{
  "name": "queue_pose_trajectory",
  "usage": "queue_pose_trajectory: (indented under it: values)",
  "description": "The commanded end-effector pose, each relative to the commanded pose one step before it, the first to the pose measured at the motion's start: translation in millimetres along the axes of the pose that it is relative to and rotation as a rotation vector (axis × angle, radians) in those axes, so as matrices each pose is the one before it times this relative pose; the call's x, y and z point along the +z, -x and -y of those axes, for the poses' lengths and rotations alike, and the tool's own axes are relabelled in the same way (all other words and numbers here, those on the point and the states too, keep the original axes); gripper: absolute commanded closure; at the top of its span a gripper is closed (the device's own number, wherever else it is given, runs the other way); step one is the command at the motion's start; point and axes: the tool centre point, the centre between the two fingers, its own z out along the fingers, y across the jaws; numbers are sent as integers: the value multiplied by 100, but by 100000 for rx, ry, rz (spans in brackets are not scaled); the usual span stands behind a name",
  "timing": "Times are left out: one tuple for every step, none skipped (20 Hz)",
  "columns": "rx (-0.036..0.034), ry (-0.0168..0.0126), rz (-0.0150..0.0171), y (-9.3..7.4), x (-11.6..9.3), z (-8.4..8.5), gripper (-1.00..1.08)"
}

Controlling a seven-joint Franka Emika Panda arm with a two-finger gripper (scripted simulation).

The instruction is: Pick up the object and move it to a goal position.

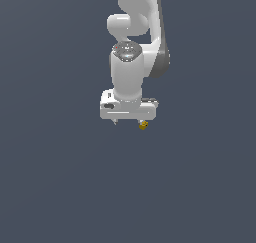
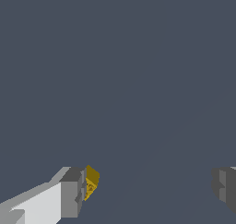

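While spread wide, one of the fingers touches the object.

Plain dark slate-blue backdrop fills both views; even, flat lighting.

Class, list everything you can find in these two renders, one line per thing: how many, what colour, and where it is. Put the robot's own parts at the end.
Small irregular yellow-gold chunk: one, yellow-gold, just under the gripper body at the finger on the exterior view's right; in the wrist view it sits against the inner face of one finger, clear of the other.
Flat plain surface: one, dark blue-grey, filling the background of both views.
White robot arm: one, white with grey joints, coming down from the top of the exterior view.
Gripper: one, white body, grey fingertips, jaws spread wide apart.
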Motion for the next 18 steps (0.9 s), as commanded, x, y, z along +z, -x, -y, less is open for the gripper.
queue_pose_trajectory:
  values:
    - [0, 0, 0, 0, 0, -1, -92]
    - [88, 8, 41, 6, 18, -69, -92]
    - [251, 17, 115, 18, 49, -199, -92]
    - [411, 27, 189, 30, 81, -326, -92]
    - [563, 36, 261, 41, 111, -452, -92]
    - [698, 44, 328, 53, 138, -570, -92]
    - [776, 48, 373, 59, 153, -653, -92]
    - [620, 38, 309, 47, 122, -547, -92]
    - [427, 28, 225, 33, 84, -405, -92]
    - [252, 19, 148, 18, 51, -270, -92]
    - [94, 10, 73, 5, 20, -137, -92]
    - [0, 0, 0, -4, -7, -30, -92]
    - [-127, -5, -55, -5, -20, 120, -92]
    - [0, 0, 0, -3, 33, 132, -92]
    - [259, -26, -60, 35, 14, 66, -92]
    - [408, -18, 7, 45, 74, 70, -92]
    - [525, -22, 14, 59, 97, 88, -92]
    - [621, -27, 10, 70, 114, 115, -92]
